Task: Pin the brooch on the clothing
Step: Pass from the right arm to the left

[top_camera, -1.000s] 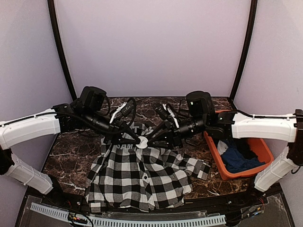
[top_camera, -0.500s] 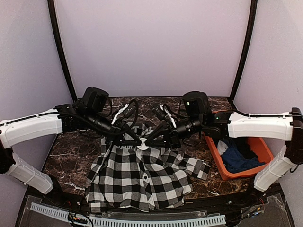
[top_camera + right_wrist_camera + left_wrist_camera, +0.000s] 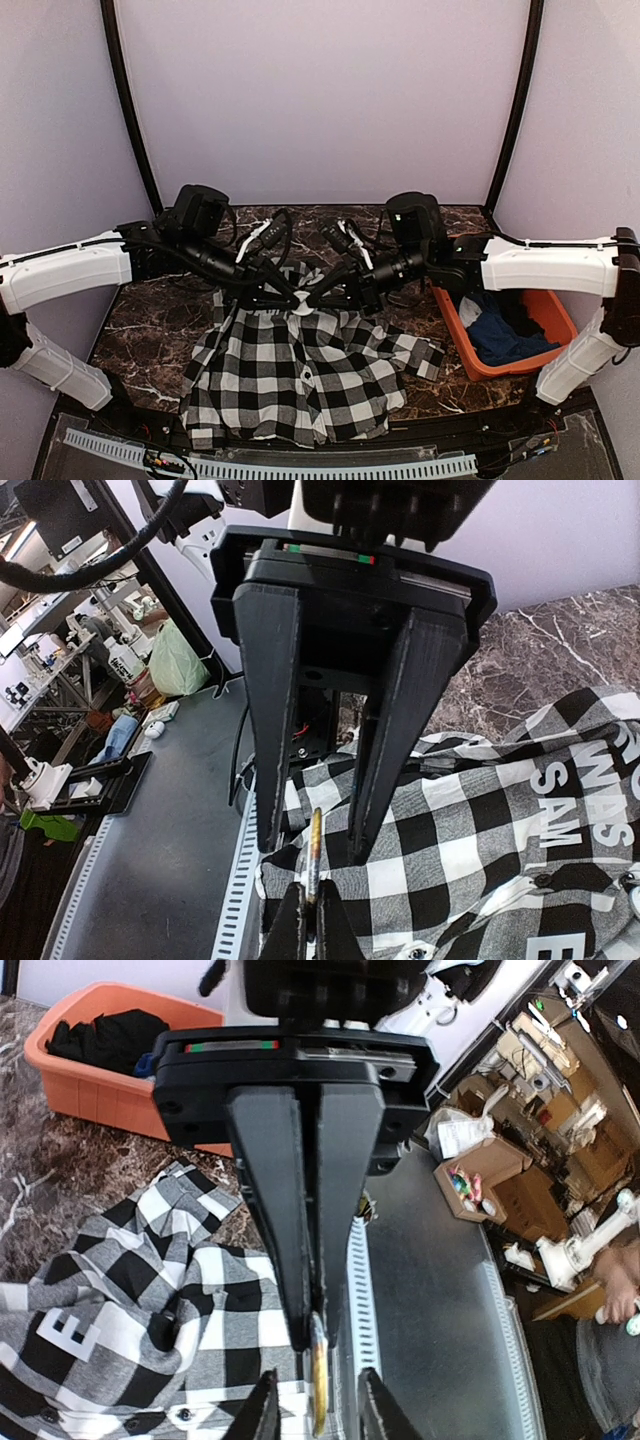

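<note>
- Pinched in the clenched right gripper [image 3: 314,1342]: the brooch [image 3: 318,1385], a thin round disc seen edge-on with a yellowish rim.
- Flanked by the released left gripper [image 3: 314,852], with flat black fingers on either side of the disc and clear of its rim.
- Held above the far end of the clothing [image 3: 300,380], close to the printed letters.
- Spread rumpled on the counter [image 3: 150,310] under both grippers: soft black-and-white checked flannel with creased folds, and one sleeve thrown out toward the right.
- Printed in big white block lettering [image 3: 560,780] on a grey patch; "SAM" is readable from the right wrist and only partly from above.
- From the top, a plain sight of the brooch, a white disc where the two black fingertip pairs meet. From each wrist, a clear look at the opposite gripper coming down from above.
- Dark polished marble-look stone with white veins for the counter.
- At the right edge, an orange plastic bin [image 3: 455,330] holding a dark blue garment [image 3: 505,335] and other dark cloth.
- Along the near edge, a white slotted strip [image 3: 300,467] on grey sheet.
- Around the cell, pale lilac walls [image 3: 320,100] with black curved poles.
- Beyond, in the wrist views only, a cluttered workshop with benches and boxes.
</note>
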